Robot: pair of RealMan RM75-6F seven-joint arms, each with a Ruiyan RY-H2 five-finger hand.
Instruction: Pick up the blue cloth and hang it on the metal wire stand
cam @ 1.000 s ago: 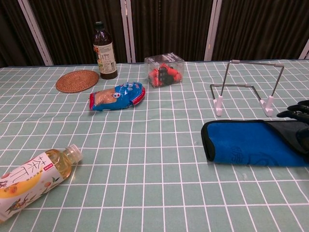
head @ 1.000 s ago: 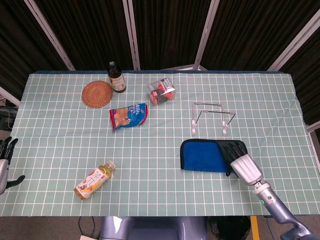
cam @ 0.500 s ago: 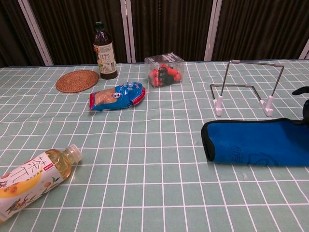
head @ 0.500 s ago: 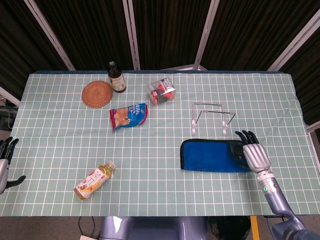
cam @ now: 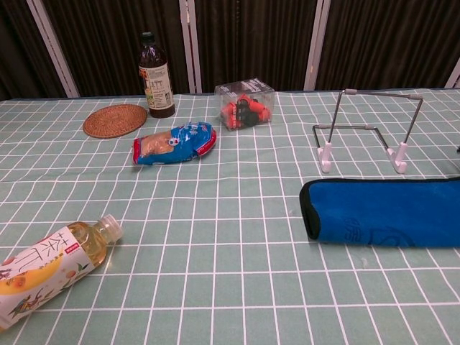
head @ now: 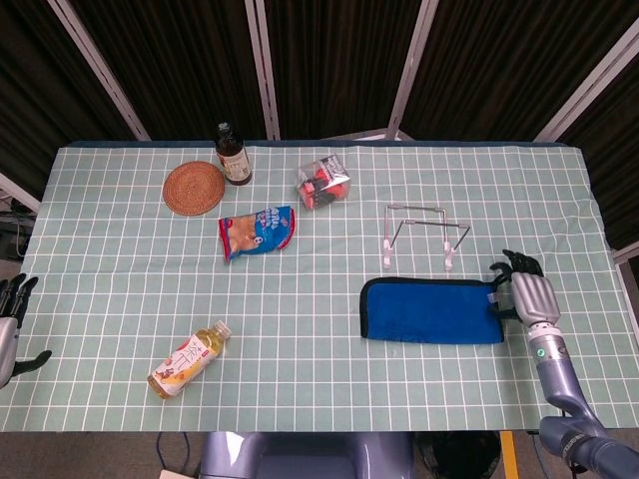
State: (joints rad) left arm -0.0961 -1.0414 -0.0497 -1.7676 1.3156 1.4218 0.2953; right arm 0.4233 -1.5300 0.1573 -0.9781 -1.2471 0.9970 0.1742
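The blue cloth (head: 431,310) (cam: 384,212) lies flat and folded on the checked table, black-edged on its left end. Just behind it stands the metal wire stand (head: 424,235) (cam: 366,129), bare. My right hand (head: 526,292) sits at the cloth's right end, back up, dark fingers stretched away from me; its thumb side is beside the cloth's edge and it grips nothing. The chest view does not show this hand. My left hand (head: 10,314) hangs off the table's left side, fingers apart and empty.
A tea bottle (head: 190,357) (cam: 50,269) lies front left. Further back are a blue snack bag (head: 257,231) (cam: 175,142), a woven coaster (head: 194,187), a dark bottle (head: 233,155) and a clear box of red items (head: 323,182). The table edge runs close to my right hand.
My right hand has slid rightward off the top of the cloth to its right end. The cloth now lies fully uncovered and stretched slightly longer. The left hand has not moved.
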